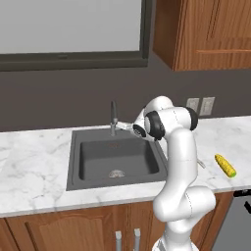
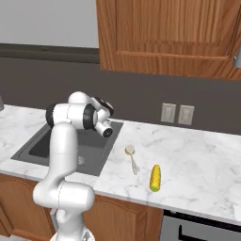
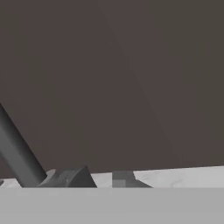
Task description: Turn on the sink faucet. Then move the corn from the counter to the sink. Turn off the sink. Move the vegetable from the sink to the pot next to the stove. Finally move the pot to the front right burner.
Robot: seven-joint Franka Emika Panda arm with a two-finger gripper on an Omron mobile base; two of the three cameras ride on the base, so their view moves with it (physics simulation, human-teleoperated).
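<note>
Here the arm reaches over the sink (image 1: 73,162) toward the faucet (image 1: 113,116) at its far rim. The gripper (image 1: 128,126) sits just right of the faucet's base, but I cannot tell whether its fingers are parted or closed. The corn (image 1: 225,165) lies on the marble counter (image 1: 29,171) well right of the sink, near a spoon (image 2: 132,157). No readable writing appears anywhere.
</note>
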